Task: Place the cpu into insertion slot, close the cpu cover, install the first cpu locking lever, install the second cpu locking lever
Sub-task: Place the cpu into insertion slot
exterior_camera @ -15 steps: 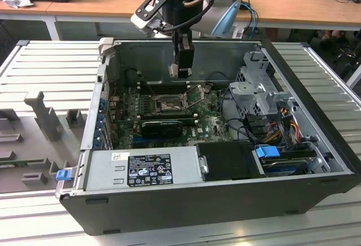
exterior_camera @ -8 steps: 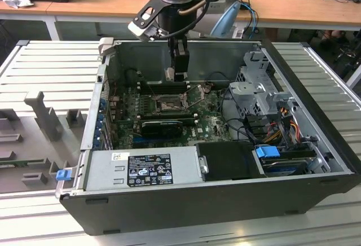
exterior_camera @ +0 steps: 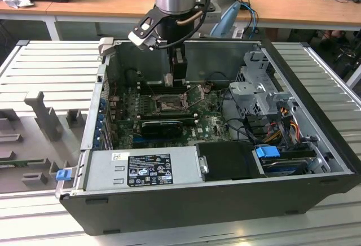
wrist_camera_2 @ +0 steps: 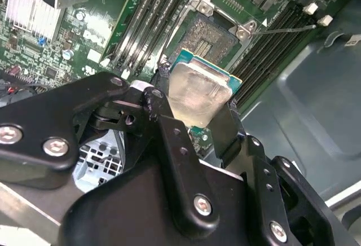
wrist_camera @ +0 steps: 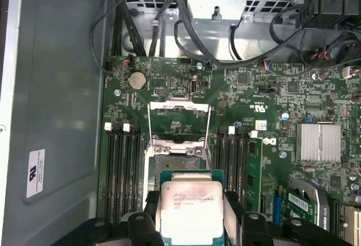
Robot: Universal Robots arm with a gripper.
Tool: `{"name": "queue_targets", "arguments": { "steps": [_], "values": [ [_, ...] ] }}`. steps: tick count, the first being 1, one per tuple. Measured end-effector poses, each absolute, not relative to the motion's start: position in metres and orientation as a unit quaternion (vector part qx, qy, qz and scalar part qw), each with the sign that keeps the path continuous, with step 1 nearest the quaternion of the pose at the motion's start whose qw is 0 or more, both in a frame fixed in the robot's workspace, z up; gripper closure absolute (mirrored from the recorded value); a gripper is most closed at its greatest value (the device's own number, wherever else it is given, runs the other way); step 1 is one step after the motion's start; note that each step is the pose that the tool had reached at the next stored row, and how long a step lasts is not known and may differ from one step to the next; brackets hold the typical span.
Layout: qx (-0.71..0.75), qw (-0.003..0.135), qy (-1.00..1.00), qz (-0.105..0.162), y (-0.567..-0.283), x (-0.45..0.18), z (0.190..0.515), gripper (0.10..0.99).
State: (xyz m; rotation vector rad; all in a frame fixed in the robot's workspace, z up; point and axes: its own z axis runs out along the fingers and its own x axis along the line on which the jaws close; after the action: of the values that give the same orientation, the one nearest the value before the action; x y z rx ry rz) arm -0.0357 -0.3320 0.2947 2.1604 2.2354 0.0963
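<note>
The gripper (wrist_camera_2: 197,104) is closed to the chip's width on the cpu (wrist_camera_2: 201,88), its black fingers (wrist_camera_2: 228,127) pressing two opposite edges, with the pale metal lid facing the wrist cameras. In the exterior view the slot (exterior_camera: 169,104) lies at about 10 o'clock from the middle of the case (exterior_camera: 316,161), and the gripper hangs at 12 o'clock from it, low inside the case. In both wrist views the cpu is in the air, near the slot and not yet seated. The cover (wrist_camera: 178,106) is swung open and a thin lever (wrist_camera_2: 282,29) stands free beside the slot, so the recess looks bare. The cpu should handle as light, stiff and thin. Its smooth lid may be slippery, and the contact face and the slot's pins are probably fragile. The edges therefore look like the right place to hold it, as here, with modest pressure. Tilt seems the main risk, since a corner landing first could damage the pins or jam against the rim.
</note>
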Motion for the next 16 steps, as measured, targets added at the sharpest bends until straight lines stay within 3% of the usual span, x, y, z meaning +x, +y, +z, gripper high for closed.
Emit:
{"name": "queue_targets", "arguments": {
  "steps": [16],
  "values": [
    [0.695, 0.016, 0.719, 0.031, -0.332, -0.036, 0.275, 0.557]
  ]
}}
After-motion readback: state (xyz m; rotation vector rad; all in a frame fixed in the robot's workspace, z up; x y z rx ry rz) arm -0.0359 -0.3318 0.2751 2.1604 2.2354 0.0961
